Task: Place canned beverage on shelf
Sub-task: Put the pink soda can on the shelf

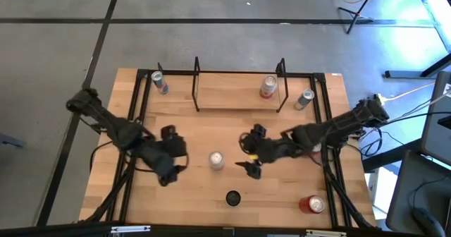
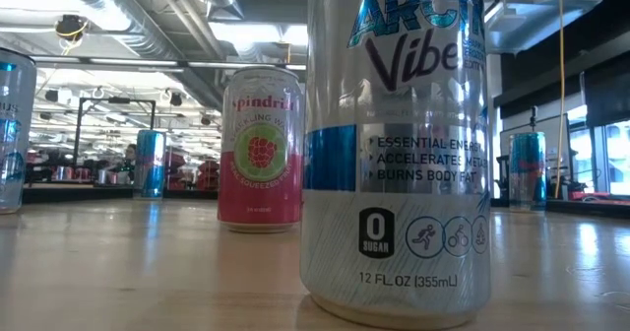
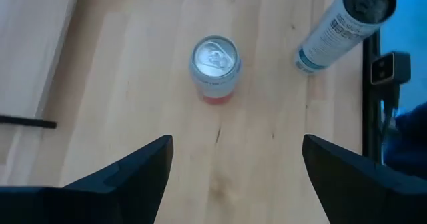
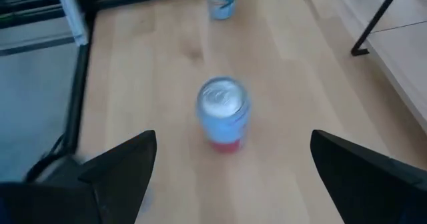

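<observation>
Near edge: a black-topped can and a red can are standing untouched. Mid-table, the silver can with red base is standing upright between the wide-open left gripper and wide-open right gripper. One should be centring on it, closing low, then lifting to the far light-wood shelf with black wire ends, beside the pink can.

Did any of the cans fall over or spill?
No. Every can stands upright and the table looks dry. One can is on the shelf, and a silver can stands in the middle between the left gripper and the right gripper, both open. Nothing stands out.
</observation>
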You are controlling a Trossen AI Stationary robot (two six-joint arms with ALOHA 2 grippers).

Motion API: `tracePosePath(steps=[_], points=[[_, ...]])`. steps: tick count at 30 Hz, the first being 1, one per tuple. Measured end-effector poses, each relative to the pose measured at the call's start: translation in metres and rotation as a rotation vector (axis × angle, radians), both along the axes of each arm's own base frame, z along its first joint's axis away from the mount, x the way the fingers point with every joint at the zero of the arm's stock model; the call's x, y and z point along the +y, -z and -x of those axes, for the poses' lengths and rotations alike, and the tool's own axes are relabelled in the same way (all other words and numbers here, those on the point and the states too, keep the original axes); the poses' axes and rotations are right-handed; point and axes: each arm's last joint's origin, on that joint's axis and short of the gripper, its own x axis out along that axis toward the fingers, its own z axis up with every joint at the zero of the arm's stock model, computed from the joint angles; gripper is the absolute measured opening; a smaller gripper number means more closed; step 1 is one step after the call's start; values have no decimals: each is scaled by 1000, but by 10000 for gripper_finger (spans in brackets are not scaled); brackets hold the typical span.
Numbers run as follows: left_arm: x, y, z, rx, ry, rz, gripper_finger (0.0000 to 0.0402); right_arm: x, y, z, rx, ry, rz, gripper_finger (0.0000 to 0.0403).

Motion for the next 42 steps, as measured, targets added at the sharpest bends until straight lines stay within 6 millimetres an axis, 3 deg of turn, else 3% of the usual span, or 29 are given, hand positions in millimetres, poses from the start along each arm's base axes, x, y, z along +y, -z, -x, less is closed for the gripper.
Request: tracePosePath(steps=[6, 11, 19, 25, 33, 42], points=[[3, 21, 38, -138, -84, 117, 319, -16, 16, -28, -13, 8, -57, 381], [6, 39, 51, -199, -146, 183, 319, -23, 28, -44, 8, 33, -55, 381], [7, 50, 52, -187, -207, 207, 319, -19, 38, -77, 13, -73, -40, 381], [8, 50, 51, -190, -210, 208, 319, -17, 61, -95, 69, -72, -23, 381], [8, 50, 51, -190, -209, 209, 319, -13, 87, -104, 131, -71, -10, 381], [8, 50, 51, -185, -204, 200, 319, -14, 93, -106, 139, -65, 22, 372]])
